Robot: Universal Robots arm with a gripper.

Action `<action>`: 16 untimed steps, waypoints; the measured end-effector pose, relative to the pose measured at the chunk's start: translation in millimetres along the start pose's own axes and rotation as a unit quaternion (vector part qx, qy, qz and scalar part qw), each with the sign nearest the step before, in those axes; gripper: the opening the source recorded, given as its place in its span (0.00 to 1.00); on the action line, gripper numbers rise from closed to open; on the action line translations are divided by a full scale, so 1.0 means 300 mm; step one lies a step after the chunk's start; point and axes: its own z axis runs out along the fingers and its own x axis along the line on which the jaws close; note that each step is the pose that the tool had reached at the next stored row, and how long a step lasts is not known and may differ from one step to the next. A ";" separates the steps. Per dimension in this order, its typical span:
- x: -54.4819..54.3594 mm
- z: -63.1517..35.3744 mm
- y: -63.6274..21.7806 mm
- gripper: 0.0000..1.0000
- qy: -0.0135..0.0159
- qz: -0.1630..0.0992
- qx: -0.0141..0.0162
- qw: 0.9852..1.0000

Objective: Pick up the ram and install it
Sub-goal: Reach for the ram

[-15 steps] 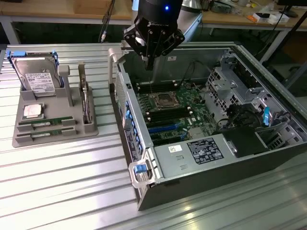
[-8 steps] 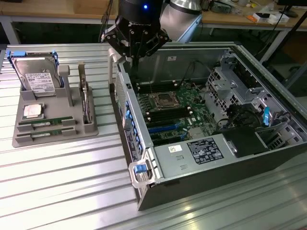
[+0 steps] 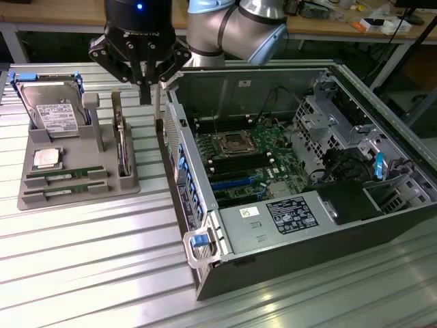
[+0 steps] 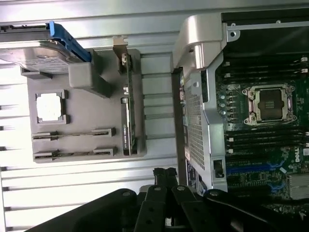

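Two ram sticks, long, thin and green, lie in the front slots of the grey tray: one ram stick behind, the other ram stick in front. My gripper hangs above the gap between the tray and the open computer case, its fingers pressed together with nothing in them. It is well above and to the exterior view's right of the sticks. The motherboard lies open in the case, with long memory slots beside the processor socket.
The tray also holds a hard drive with blue rails, a square silver processor and a card standing on edge. The case's rear wall rises right beside the gripper. A ribbed metal table carries everything.
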 end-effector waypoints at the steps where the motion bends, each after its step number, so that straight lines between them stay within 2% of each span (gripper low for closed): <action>1: 0.015 0.000 -0.001 0.11 0.000 0.000 0.000 1.000; 5: 0.082 -0.003 -0.006 0.11 -0.001 0.000 0.000 1.000; 8: 0.187 -0.006 -0.014 0.11 -0.003 0.000 0.000 1.000; 16: 0.328 -0.012 -0.025 0.11 -0.004 0.000 0.000 1.000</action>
